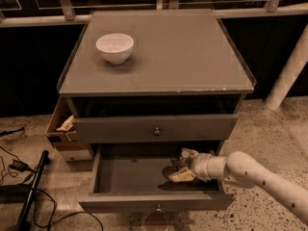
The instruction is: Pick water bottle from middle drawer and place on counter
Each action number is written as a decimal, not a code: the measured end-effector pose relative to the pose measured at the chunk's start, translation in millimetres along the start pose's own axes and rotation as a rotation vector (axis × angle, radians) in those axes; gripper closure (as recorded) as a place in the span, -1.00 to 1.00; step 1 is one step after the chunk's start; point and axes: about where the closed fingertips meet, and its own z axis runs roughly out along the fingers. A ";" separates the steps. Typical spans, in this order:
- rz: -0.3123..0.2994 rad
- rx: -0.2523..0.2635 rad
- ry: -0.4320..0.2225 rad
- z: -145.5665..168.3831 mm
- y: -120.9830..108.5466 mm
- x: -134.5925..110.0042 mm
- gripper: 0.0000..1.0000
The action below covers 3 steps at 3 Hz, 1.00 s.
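The middle drawer (pixel 130 174) is pulled out below the grey counter (pixel 168 57). My gripper (pixel 176 166) is inside the drawer at its right side, low over the floor, with the white arm coming in from the right. Its two pale fingers (pixel 182 176) stand apart. A small dark see-through shape between them looks like the water bottle (pixel 172 169). It lies on the drawer floor, partly hidden by the fingers. I cannot tell whether the fingers touch it.
A white round bowl (pixel 114 47) sits on the counter's back left. A closed drawer front with a knob (pixel 157 130) is above the open drawer. A brown cardboard box (pixel 61 129) stands left of the cabinet. Cables (pixel 19 174) lie on the floor at left, and a white post (pixel 288 71) stands at right.
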 end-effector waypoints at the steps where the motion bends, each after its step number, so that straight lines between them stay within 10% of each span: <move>1: -0.001 -0.001 -0.002 1.1 0.0 -0.5 -0.24; 3: -0.001 -0.001 -0.003 1.2 0.0 -0.5 0.70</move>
